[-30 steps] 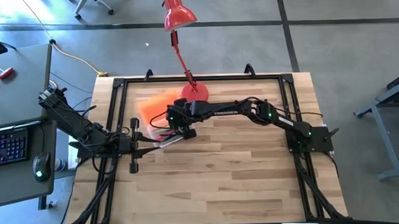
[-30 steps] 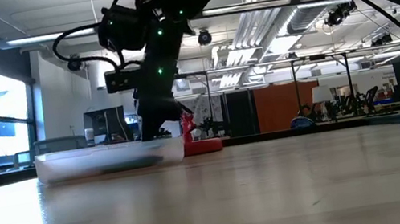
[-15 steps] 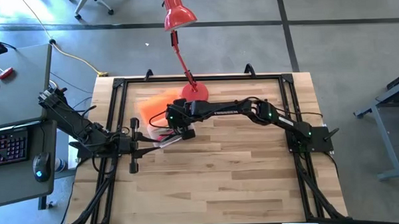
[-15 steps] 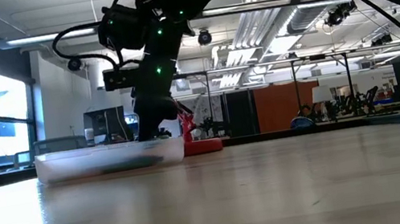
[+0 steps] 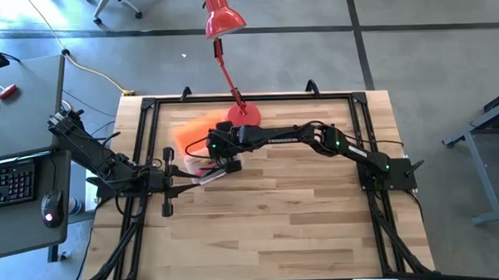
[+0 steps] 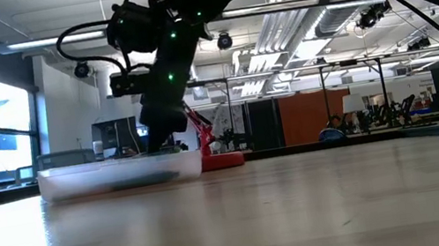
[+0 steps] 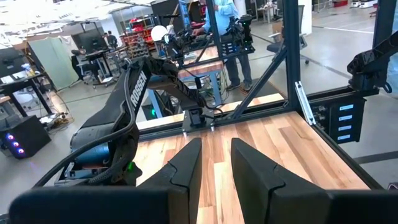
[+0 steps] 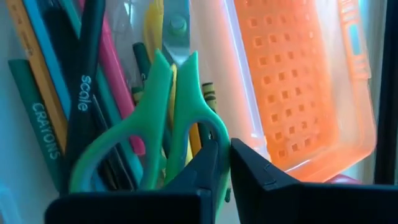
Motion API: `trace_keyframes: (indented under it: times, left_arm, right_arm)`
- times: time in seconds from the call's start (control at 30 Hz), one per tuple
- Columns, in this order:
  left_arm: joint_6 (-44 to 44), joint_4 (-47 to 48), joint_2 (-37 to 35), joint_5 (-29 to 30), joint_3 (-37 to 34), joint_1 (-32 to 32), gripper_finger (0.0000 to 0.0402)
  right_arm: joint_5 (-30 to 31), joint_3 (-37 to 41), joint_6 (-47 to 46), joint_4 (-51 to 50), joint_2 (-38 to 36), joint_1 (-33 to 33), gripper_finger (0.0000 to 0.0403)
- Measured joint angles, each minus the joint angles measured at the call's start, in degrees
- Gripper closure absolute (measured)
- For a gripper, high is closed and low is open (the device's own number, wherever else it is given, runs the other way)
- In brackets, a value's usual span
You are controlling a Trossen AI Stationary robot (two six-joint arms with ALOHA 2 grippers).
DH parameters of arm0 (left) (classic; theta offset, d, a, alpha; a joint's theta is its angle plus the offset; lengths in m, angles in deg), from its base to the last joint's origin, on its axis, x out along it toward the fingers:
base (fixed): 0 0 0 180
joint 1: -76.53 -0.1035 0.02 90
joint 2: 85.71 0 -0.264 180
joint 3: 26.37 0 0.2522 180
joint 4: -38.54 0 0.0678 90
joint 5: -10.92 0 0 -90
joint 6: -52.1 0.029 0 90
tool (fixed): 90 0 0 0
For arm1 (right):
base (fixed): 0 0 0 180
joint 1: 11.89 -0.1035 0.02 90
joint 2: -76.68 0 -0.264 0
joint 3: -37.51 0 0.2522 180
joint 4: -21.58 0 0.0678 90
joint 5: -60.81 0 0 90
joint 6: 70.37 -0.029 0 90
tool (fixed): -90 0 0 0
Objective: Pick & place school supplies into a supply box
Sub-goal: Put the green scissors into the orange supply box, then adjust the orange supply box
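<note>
The supply box (image 5: 202, 164) is a clear plastic tray at the table's left-centre, seen low and flat in the low view (image 6: 116, 173). Its orange gridded lid (image 5: 193, 134) lies open on the far side. In the right wrist view the box holds several pens, pencils and crayons (image 8: 93, 93), with green-handled scissors (image 8: 165, 118) on top of them. My right gripper (image 5: 221, 164) reaches down into the box, its fingers (image 8: 225, 158) almost together at the scissors' handle. My left gripper (image 7: 216, 165) waits open at the table's left edge (image 5: 174, 177). My right gripper is at the scissors' handle loop (image 8: 211, 134), at the handle end farthest from the blades. The loop's rim runs down into the narrow gap between the fingers, and the fingers hide the contact itself. It comes from above, slanting. The scissors lie on the pens in the box.
The red desk lamp's round base (image 5: 244, 115) stands just beyond the box near the far edge, and its stem (image 6: 201, 130) rises right beside my right arm. A black frame (image 5: 149, 110) runs round the table. The wooden top (image 5: 302, 213) is bare to the near and right sides.
My right gripper has shifted a little toward the table's left edge over the box and tipped further, its tip rising slightly. The box and the lamp have stayed put.
</note>
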Motion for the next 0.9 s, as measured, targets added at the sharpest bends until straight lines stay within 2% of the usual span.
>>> trace_keyframes:
  times: [0.33, 0.5, 0.67, 0.9]
  left_arm:
    - [0.00, 0.00, 0.00, -0.04, 0.00, -0.01, 0.0284]
    - [0.00, 0.00, 0.00, -0.15, 0.00, -0.01, 0.0284]
    - [0.00, 0.00, 0.00, -0.15, 0.04, 0.00, 0.0284]
    - [0.00, 0.00, 0.00, -0.15, 0.04, 0.00, 0.0284]
  right_arm:
    - [-0.66, 0.00, -3.43, 0.00, 0.00, 1.07, 0.0324]
    - [-4.91, 0.00, -8.14, -1.84, -0.20, 1.53, 0.0325]
    - [-10.72, -0.02, -10.27, -8.77, -0.85, 1.00, 0.0329]
    - [-12.65, -0.04, -11.48, -13.74, -1.55, -0.24, 0.0330]
